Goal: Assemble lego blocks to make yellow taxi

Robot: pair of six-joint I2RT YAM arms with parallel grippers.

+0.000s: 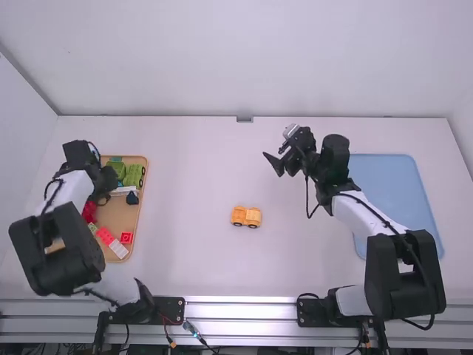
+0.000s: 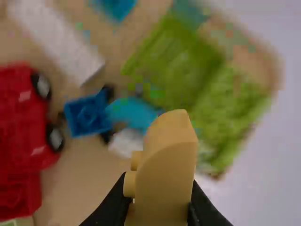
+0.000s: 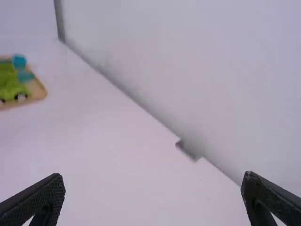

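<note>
In the high view, the yellow car base [image 1: 246, 216] is resting on the table between the arms, while the left arm [image 1: 68, 188] is hanging over the tray [image 1: 117, 214]. In the left wrist view, the left gripper [image 2: 160, 202] is pinching a curved yellow block [image 2: 164, 172] above the tray; the step in hand is probably fetching this part, and the next move is calling for carrying, aligning and pressing it on. In the right wrist view, the right gripper [image 3: 154, 179] is holding nothing, its fingers standing spread.
</note>
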